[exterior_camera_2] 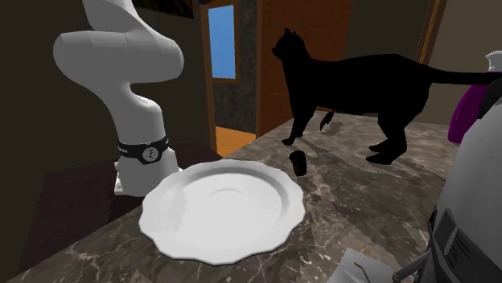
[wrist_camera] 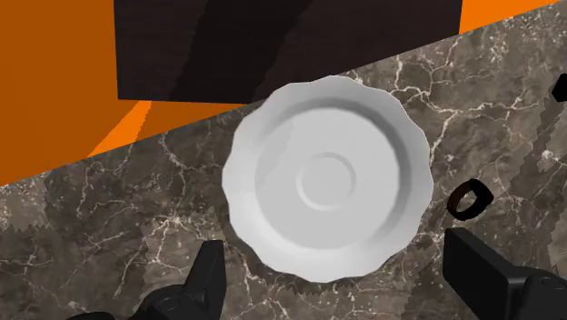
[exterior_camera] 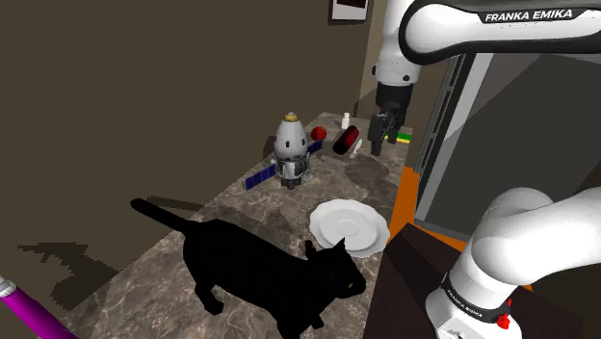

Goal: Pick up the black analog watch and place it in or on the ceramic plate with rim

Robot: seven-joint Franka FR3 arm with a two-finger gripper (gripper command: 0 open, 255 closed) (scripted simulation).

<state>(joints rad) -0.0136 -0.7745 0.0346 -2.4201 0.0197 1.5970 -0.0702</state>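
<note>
Black analog watch [exterior_camera_2: 300,163] hasn't gone anywhere useful yet, as far as I can tell. It's sitting on the marble countertop [exterior_camera_2: 362,211] just beside the rim of the white scalloped plate [exterior_camera_2: 221,211], in the gap between the plate and the black cat [exterior_camera_2: 354,80]. It isn't touching the plate, just near it. From the wrist view it's a little black loop [wrist_camera: 458,204] off to the side of the plate [wrist_camera: 327,177], out by one of the fingers but lower down on the counter and not between them.

The gripper [wrist_camera: 334,245] is up high and looking pretty much straight down at the plate. Its two black fingers are spread wide with nothing in them. In the shoulder view the gripper [exterior_camera: 379,135] hangs well above the counter near the far end, over by the rocket-shaped satellite model [exterior_camera: 291,146] and the red ball [exterior_camera: 319,134]. The plate [exterior_camera: 349,226] sits closer to the stand and it's empty.

So my read is that basically none of the task is done. There's no grasp and no lift, and nothing is on the plate. What's left is the whole job:
- slide over so the watch sits between the fingers
- drop down to the counter and close on it
- lift it and carry it the short hop to the plate
- let go

The watch looks small and thin, so I'd guess lining up the pinch is the fiddly part. The carry should be easy since the plate is right next to it.
</note>
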